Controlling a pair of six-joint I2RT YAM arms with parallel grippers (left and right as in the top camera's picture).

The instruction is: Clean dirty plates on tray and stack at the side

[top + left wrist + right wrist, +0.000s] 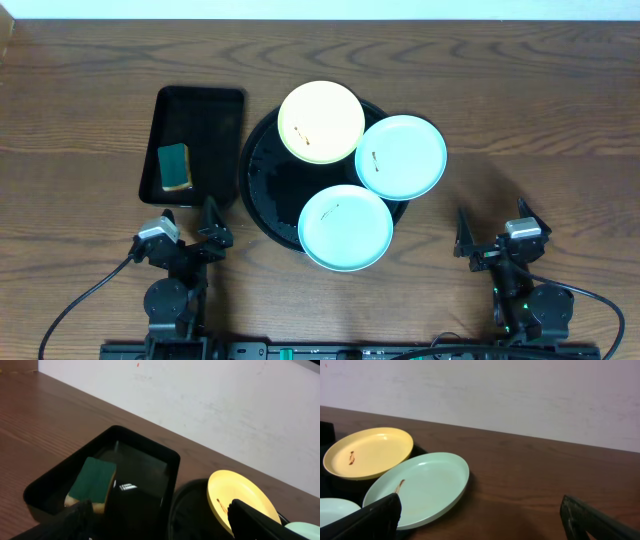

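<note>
The yellow plate [320, 121] is set at the far rim of the tray [268, 180]. One mint plate [401, 157] overhangs its right rim, the other mint plate [346, 227] its near rim. The plates are judged light, stiff and slick, so an overhanging lip is best pinched. The left gripper [190, 222] and right gripper [492, 228] are spread wide and empty, on the tray's near side.

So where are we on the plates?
Done: nothing. Yellow plate, far green plate and near green plate all sit smeared on the round tray. In hand: nothing; left gripper and right gripper are open and empty. Sponge lies in the small tray. Left: wipe all three, stack them on the table.
</note>
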